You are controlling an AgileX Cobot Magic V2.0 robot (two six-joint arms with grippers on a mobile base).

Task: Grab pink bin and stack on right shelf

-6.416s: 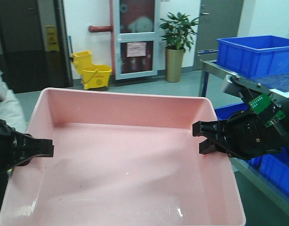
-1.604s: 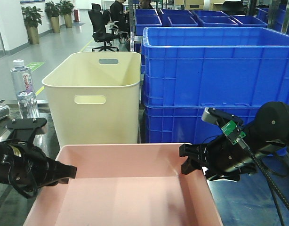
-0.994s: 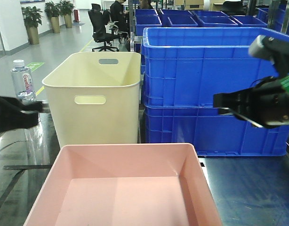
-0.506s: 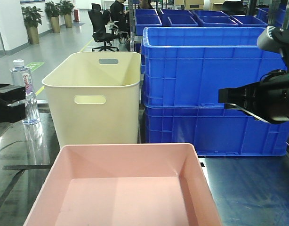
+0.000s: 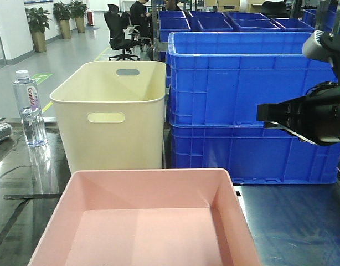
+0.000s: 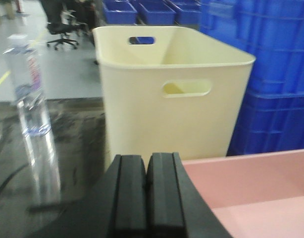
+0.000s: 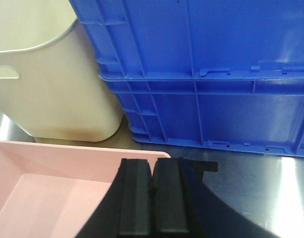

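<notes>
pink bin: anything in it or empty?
Empty, as far as visible. The pink bin sits upright on the dark shelf with a bare floor and walls; its near end is cut off by the frame, so that part cannot be told.

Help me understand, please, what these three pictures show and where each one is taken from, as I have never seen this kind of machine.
This is a two-armed robot on a mobile base. The front camera looks ahead over a dark glossy shelf. On it sit a shallow pale-pink plastic bin, a taller cream bin with handle slots, stacked blue plastic crates and a clear water bottle. The black arm at the right edge carries the right tool.

The other two pictures come from cameras on the wrists. Each looks past its own tool: the left tool and the right tool both have their pads pressed together with nothing between them. The pink bin rests on the shelf, unheld.
</notes>
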